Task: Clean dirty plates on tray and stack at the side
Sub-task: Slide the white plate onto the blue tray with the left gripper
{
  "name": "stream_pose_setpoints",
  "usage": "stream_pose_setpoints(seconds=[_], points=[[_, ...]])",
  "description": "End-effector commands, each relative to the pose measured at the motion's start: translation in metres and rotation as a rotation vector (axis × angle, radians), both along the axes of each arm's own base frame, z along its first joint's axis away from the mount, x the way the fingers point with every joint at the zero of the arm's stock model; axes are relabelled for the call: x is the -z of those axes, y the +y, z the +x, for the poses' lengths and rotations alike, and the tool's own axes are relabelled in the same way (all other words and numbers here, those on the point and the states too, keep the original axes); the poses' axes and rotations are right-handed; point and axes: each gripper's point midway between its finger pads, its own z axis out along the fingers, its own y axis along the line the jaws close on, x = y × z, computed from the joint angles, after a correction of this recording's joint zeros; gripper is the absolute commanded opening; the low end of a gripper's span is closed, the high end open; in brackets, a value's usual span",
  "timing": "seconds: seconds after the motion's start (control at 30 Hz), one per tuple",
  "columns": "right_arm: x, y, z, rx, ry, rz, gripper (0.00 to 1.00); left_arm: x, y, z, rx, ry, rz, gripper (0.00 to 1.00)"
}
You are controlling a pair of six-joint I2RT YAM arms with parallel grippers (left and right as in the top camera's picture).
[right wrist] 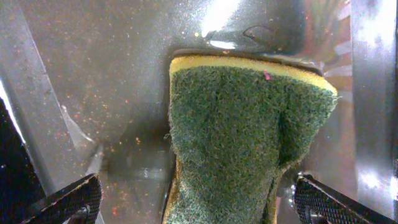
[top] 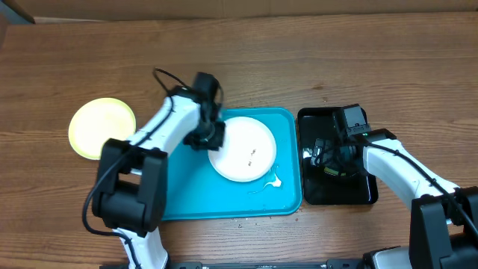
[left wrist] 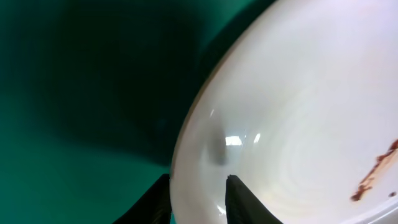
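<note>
A white plate (top: 243, 149) with small brown smears (left wrist: 373, 177) lies on the turquoise tray (top: 187, 194). My left gripper (top: 211, 138) is part open at the plate's left rim, one finger outside the edge and one over the plate's face (left wrist: 298, 112). A pale yellow-green plate (top: 101, 128) sits on the table left of the tray. My right gripper (top: 328, 161) hangs open over the black tray (top: 358, 196). In the right wrist view its fingertips (right wrist: 68, 199) stand wide on either side of a green and yellow sponge (right wrist: 242, 137), not touching it.
A small wet streak (top: 272, 183) lies on the turquoise tray near its right front corner. The black tray's floor (right wrist: 112, 81) is wet and speckled. The two trays stand side by side with a narrow gap between them.
</note>
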Motion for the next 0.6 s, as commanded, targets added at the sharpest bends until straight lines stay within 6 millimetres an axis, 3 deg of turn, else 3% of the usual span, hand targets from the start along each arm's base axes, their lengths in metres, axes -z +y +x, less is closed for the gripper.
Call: stream_pose_setpoints(seconds=[0.0,0.37,0.57], points=[[-0.008,0.001,0.004,0.000,-0.031,0.013,1.00,0.009,-0.014,-0.013,0.040,0.025,0.009,0.30],[-0.008,0.001,0.004,0.000,-0.031,0.013,1.00,-0.016,-0.030,0.042,0.016,-0.166,-0.037,0.34],[-0.008,0.001,0.004,0.000,-0.031,0.013,1.00,-0.010,-0.032,0.039,0.014,-0.165,-0.039,0.34]])
